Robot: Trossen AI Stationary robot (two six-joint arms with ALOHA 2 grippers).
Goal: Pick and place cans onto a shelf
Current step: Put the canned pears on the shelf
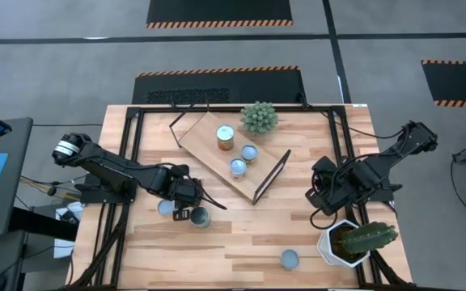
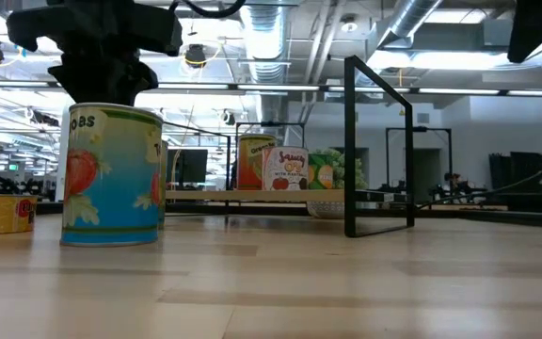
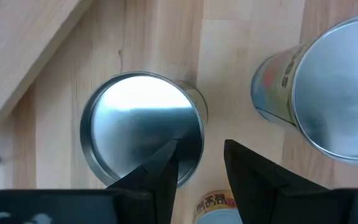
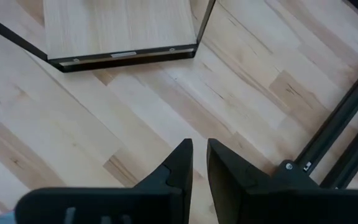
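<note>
Cans are what the left arm is after: its gripper [image 1: 186,212] hangs low over the front-left part of the table [image 1: 241,242], above a small cluster of them. From the wrist view the two dark fingers [image 3: 160,171] stand a narrow gap apart with nothing between them, their tips just over the rim of a silver-topped can [image 3: 142,130]; a second can [image 3: 322,93] stands close beside, and a third label peeks out under the fingers. In the overhead view one can [image 1: 201,217] sits right at the gripper and a paler one [image 1: 166,208] just behind it. I'd judge the gripper is lining up on one of these and would need to spread wider to take it.

Further right, the shelf [image 1: 209,158] lies slantwise across the table's middle, and three cans already stand on its board: an orange-labelled one [image 1: 226,137] and two blue-topped ones [image 1: 249,153] [image 1: 238,167]. A green plant [image 1: 259,118] sits by its far corner.

One lone can [image 1: 290,259] waits near the front edge. The right gripper [image 1: 318,196] idles beside the shelf's black end frame, fingers nearly shut on nothing, next to the potted cactus [image 1: 354,241].
</note>
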